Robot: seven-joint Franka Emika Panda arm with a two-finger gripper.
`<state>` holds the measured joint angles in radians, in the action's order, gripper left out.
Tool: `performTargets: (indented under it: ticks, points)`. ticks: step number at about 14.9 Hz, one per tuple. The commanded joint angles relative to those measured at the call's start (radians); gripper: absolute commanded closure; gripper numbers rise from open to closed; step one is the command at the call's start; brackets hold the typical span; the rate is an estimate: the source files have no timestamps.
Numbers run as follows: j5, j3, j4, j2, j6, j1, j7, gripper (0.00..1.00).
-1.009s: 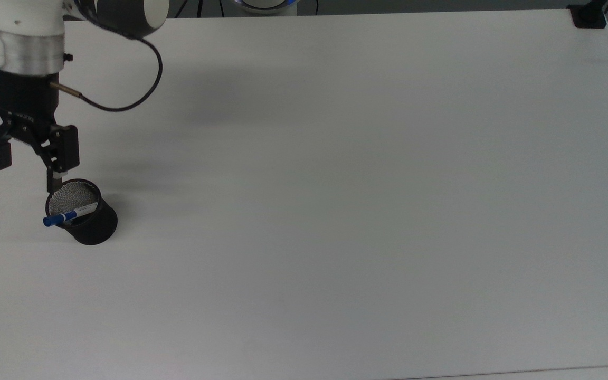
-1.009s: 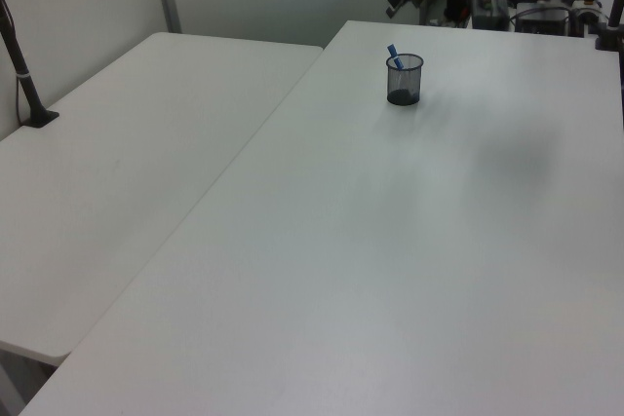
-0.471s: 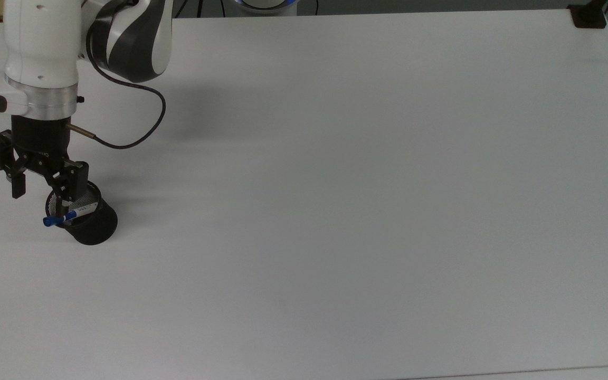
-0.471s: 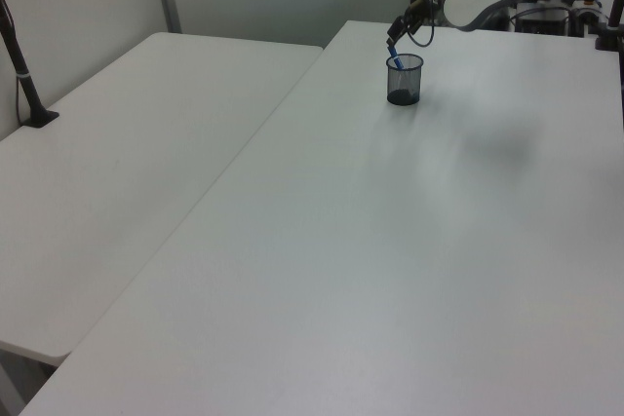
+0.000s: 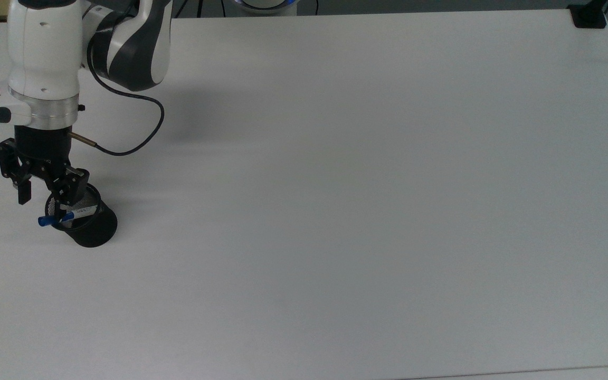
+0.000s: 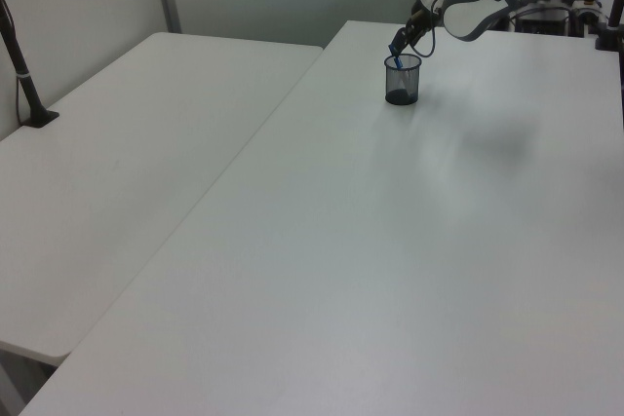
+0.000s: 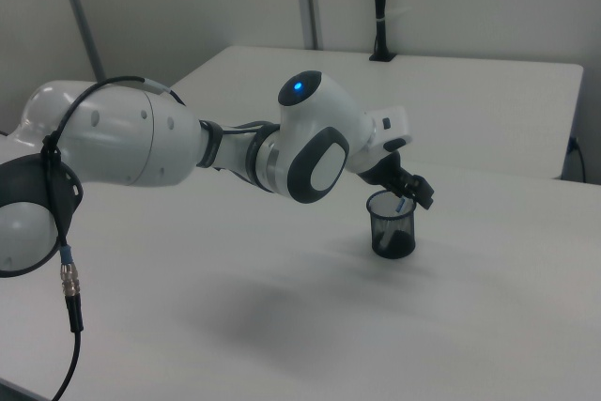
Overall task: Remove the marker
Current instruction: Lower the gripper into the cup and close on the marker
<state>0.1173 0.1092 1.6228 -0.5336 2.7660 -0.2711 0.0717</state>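
The marker point(image 5: 51, 219) leans in a black mesh cup point(image 5: 88, 228) near the top view's left edge. Its blue cap sticks out over the cup's rim and its white barrel lies inside. My gripper point(image 5: 43, 206) tilts above the cap, open, with one finger point(image 5: 23, 193) outside the cup and the other point(image 5: 64, 205) at the rim beside the barrel. In the left view the cup point(image 6: 402, 80) stands at the far end of the table, the marker's blue cap point(image 6: 397, 44) above it. In the right view the gripper point(image 7: 410, 192) sits right over the cup point(image 7: 392, 225).
The white table point(image 5: 335, 184) stretches wide to the top view's right. A black clamp point(image 5: 589, 15) sits at its far right corner. A cable point(image 5: 140, 142) loops off my wrist. A second white table point(image 6: 127, 172) adjoins at the left view's left.
The arm has come down and forward until the open fingers reach the cup's rim. The marker's cap has shifted slightly towards the top view's left.
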Motion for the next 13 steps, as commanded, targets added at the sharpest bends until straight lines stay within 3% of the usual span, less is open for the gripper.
performTargets:
  ticks: [1,5,9,13]
  points:
    - [0.012,0.014,-0.006,-0.003,0.02,0.012,0.02,0.33]
    - [0.005,0.012,-0.009,0.0,0.02,0.012,0.022,0.33]
    - [0.002,0.012,-0.029,-0.002,0.02,0.012,0.022,0.43]
    - [0.001,0.012,-0.029,-0.002,0.02,0.013,0.022,0.43]
